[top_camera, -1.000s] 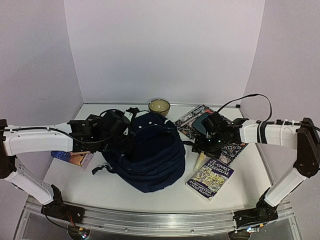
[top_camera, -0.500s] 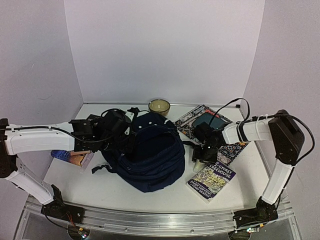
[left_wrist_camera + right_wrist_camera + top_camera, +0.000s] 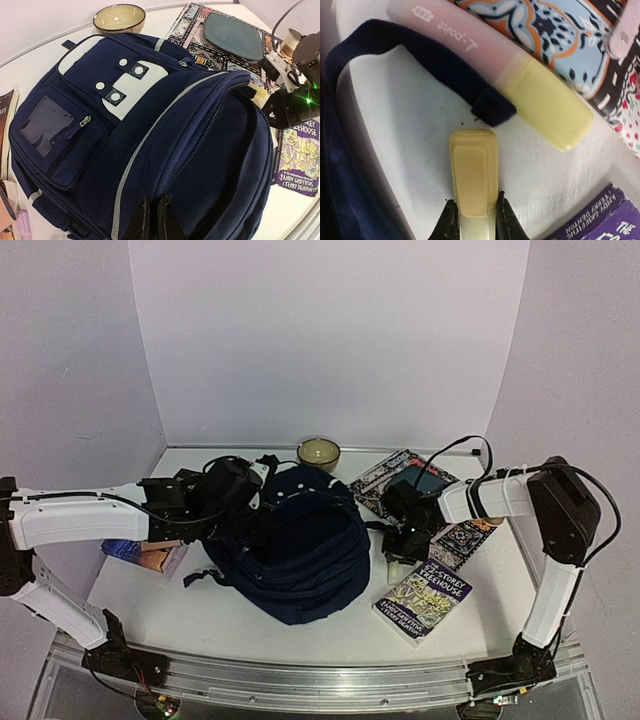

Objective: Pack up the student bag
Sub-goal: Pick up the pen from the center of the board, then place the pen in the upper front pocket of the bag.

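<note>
The student bag point(image 3: 300, 545), navy with white patches, lies in the middle of the table with its main zip opening gaping. My left gripper point(image 3: 152, 210) is shut on the fabric rim of that opening point(image 3: 200, 135). My right gripper point(image 3: 473, 202) is low over the table just right of the bag point(image 3: 402, 552). Its jaws press both sides of a yellow highlighter point(image 3: 472, 170) that lies flat on the white surface. A second pen with a pink body and a yellow cap point(image 3: 490, 65) lies just beyond, across a navy bag strap point(image 3: 420, 60).
A purple paperback point(image 3: 425, 598) lies near my right gripper. Behind it a patterned mat point(image 3: 385, 480) carries a dark plate point(image 3: 232, 36). A beige bowl point(image 3: 318, 452) stands at the back. Books point(image 3: 145, 555) lie under my left arm.
My right arm has come down and toward the bag, and its jaws have narrowed from wide open onto the yellow highlighter. My left gripper has held the bag's rim without moving.
</note>
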{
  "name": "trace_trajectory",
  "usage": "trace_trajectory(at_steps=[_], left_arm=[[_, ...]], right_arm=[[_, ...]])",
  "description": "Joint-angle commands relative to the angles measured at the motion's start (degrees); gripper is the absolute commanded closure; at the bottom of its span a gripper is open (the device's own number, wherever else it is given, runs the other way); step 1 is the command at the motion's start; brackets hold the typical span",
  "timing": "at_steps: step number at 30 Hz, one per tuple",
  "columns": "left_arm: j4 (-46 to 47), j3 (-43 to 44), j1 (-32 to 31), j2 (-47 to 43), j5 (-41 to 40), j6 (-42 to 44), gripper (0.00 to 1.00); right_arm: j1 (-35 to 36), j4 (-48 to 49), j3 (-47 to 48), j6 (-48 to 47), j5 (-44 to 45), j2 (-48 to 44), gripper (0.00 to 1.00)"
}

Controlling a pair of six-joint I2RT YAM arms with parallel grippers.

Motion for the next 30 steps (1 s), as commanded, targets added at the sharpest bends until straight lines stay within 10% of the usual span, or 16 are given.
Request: trace_trajectory(at_steps=[1, 12, 30], left_arm=[[2.8, 3.3, 0.3, -2.9, 0.3, -2.4, 1.0], [3.3, 4.1, 0.3, -2.4, 1.3, -6.7, 1.0], [5.6, 4.5, 0.3, -3.0, 4.3, -9.3, 1.0]], right_arm=[[-0.1, -3.8, -1.2, -0.2, -3.0, -7.9, 1.0], [3.2, 2.7, -0.8, 4.0, -17.2, -20.9, 1.0], [11.4, 24.2, 3.1, 25.1, -21.9, -12.3, 1.0]])
